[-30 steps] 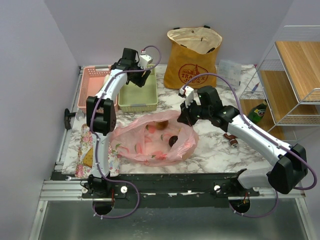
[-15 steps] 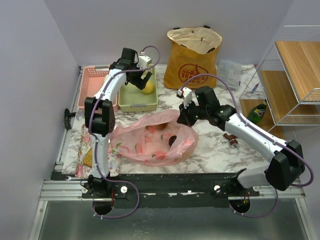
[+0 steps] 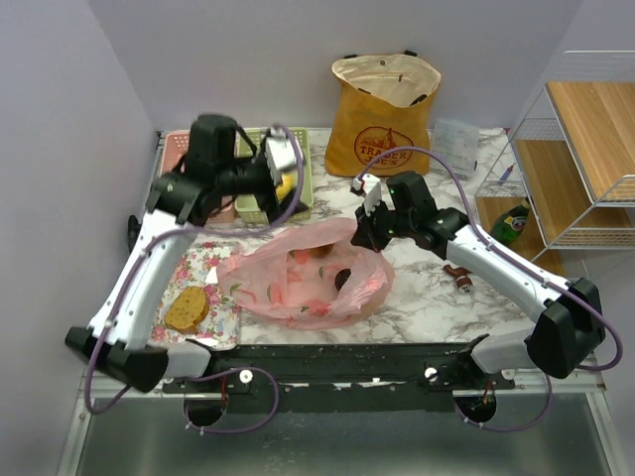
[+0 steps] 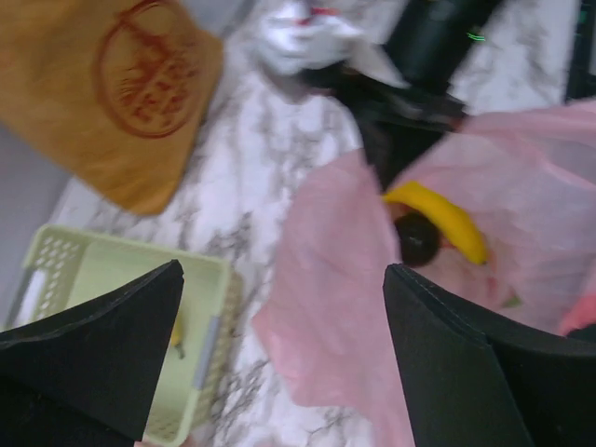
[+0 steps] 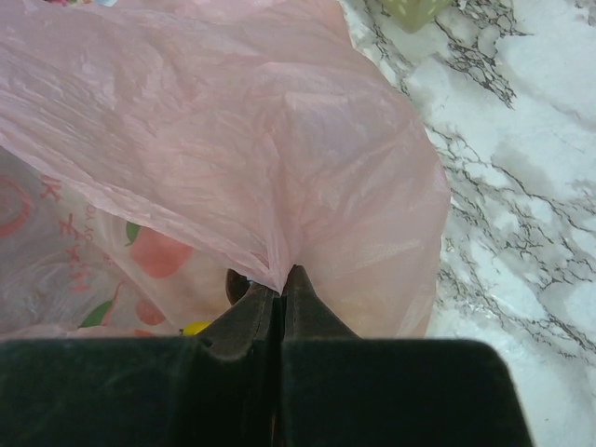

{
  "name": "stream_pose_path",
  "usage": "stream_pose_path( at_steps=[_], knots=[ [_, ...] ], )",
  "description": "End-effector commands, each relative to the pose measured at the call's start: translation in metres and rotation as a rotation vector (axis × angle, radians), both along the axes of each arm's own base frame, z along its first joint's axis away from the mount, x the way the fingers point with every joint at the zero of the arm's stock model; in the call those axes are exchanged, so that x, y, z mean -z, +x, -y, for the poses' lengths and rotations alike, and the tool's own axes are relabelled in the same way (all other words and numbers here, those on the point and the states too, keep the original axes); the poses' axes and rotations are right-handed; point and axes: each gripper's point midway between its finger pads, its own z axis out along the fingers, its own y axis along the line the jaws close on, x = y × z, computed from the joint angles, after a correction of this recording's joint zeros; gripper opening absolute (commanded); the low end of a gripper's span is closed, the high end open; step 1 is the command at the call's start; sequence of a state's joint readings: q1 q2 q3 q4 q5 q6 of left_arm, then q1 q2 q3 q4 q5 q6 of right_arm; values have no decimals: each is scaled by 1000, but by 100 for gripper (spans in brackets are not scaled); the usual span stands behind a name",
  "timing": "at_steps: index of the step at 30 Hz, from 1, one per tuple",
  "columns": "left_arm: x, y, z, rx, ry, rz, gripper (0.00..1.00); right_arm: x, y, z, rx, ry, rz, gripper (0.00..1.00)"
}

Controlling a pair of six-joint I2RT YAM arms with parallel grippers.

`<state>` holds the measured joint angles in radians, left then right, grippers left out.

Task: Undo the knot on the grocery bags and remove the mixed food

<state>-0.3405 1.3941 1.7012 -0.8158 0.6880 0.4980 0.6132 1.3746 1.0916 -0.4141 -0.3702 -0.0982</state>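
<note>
Tightly pinched, pink bag (image 5: 233,140) in right claw (image 5: 281,277) — banana (image 4: 438,219) inside

There is one pink plastic bag (image 3: 308,283) and one mustard tote (image 3: 382,119). There is also one pink basket (image 3: 175,149), one green basket (image 4: 102,270) and one bread slice (image 3: 186,307).

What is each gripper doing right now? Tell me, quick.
Left gripper: open, holding nothing.
Right gripper: closed, pinching a fold of the pink bag.

I see the pink bag (image 3: 298,283) lying open and crumpled mid-table, banana (image 4: 442,219) and dark round fruit (image 4: 417,239) inside; the mustard tote (image 3: 382,114) stands upright at 1 o'clock.
</note>
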Motion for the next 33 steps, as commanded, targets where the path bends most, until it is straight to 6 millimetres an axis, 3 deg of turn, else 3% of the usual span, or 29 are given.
stream_pose_path(
  at_steps=[1,3,5,9,14,17,20,25,33],
  knots=[
    [49,-102,29,335,2,71,84,-6,-6,2,-14,13,-4,1],
    [73,-135,34,453,79,243,80,-8,-7,1,-18,19,-7,1],
    [104,-151,35,523,172,356,75,-8,-8,0,-22,22,-9,1],
    [145,-137,39,495,308,403,61,-6,-9,1,-22,22,-7,1],
    [174,-102,57,305,282,249,52,-8,-10,1,-21,29,-6,1],
    [195,-86,67,242,285,273,57,-8,-9,1,-19,26,-2,1],
    [212,-54,69,150,347,348,66,-9,-7,2,-15,22,6,1],
    [234,-17,73,90,449,435,90,-9,-7,2,-16,19,8,1],
    [262,13,82,79,535,409,93,-9,-3,1,-17,14,15,1]
  ],
)
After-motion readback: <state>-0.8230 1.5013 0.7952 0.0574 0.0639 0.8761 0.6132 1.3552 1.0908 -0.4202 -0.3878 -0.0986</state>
